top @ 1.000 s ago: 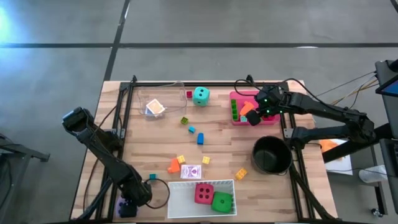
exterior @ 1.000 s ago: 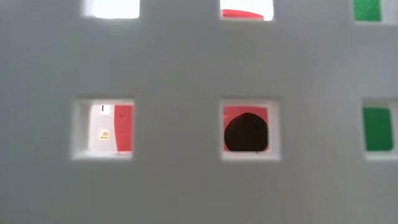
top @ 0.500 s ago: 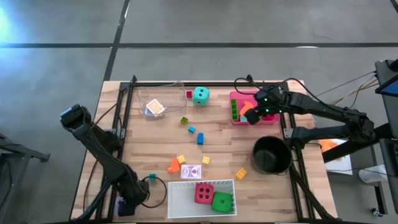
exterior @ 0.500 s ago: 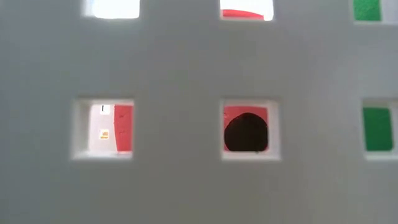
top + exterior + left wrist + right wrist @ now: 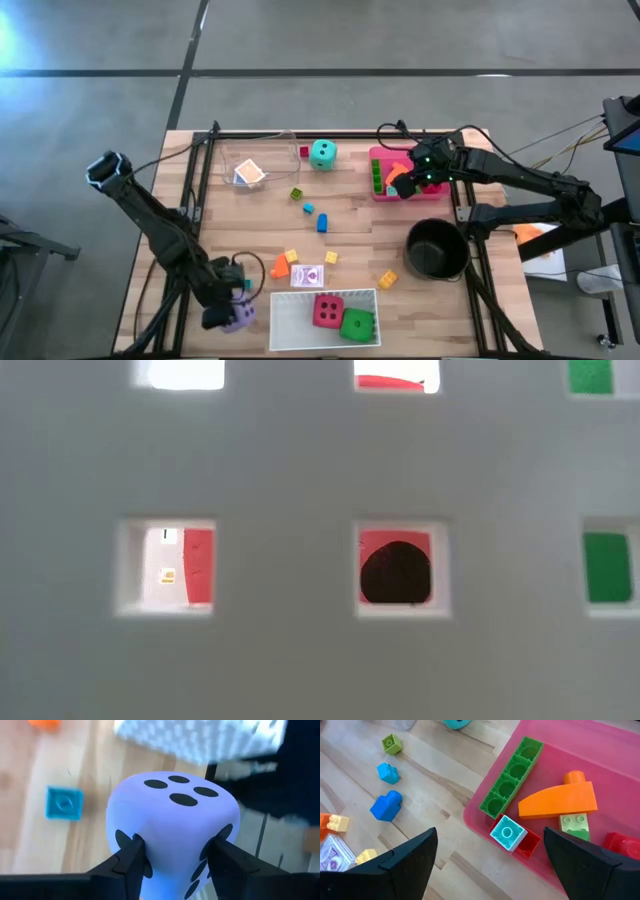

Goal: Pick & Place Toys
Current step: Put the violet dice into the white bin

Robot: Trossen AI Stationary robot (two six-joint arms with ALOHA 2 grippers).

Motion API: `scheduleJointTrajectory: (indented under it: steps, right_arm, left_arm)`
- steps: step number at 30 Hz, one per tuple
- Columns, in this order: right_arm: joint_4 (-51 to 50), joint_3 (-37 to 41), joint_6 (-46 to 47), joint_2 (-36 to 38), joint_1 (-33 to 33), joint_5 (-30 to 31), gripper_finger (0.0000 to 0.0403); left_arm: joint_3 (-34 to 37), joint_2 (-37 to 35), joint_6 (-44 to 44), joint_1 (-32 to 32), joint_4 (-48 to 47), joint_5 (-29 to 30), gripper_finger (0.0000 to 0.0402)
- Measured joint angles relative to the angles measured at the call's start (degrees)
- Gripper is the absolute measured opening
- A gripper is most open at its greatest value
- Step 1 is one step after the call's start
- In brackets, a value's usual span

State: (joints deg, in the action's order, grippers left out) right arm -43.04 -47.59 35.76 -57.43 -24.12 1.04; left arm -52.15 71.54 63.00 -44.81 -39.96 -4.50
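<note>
My left gripper [image 5: 228,312] is shut on the purple die [image 5: 172,820], just left of the white tray [image 5: 277,322] at the table's near edge. That tray holds a red die [image 5: 327,311] and a green die [image 5: 357,324]. A teal die [image 5: 322,153] sits at the far middle. My right gripper [image 5: 497,855] hangs open over the near left corner of the pink tray [image 5: 620,760], which holds a long green block [image 5: 512,775], an orange wedge [image 5: 557,800] and other blocks. Loose blocks [image 5: 321,222] and a playing card [image 5: 312,276] lie mid-table. My left gripper pinches the purple die by two opposite side faces [image 5: 150,850], one finger [image 5: 131,857] on each. The fingers slant down from the table's left. The die is lifted off the table, a dotted face up and tilted.
A black round pot [image 5: 436,250] stands near the right edge. A clear tray [image 5: 262,152] with a card in it is at the far left. A small teal block [image 5: 64,802] lies on the wood near the die. The low view is blocked by the white tray's perforated wall [image 5: 290,610].
My left gripper has risen and swung toward the table's right, toward the white tray, tipping less steeply downward. The purple die has come up off the table's near left corner with it.
</note>
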Motion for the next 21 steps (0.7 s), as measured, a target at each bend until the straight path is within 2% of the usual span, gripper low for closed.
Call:
scheduleJointTrajectory:
  steps: [10,21]
  right_arm:
    - [0.6,0.0,0.9,0.0,0.0,-1.3,0.0356]
    - [2.8,0.0,3.3,0.0,2.0,-1.5,0.0356]
  left_arm:
    - [-7.5,-2.4,-8.1,1.1,-5.3,4.6,0.0130]
    - [-14.7,-2.3,-13.1,2.6,-4.4,15.2,0.0112]
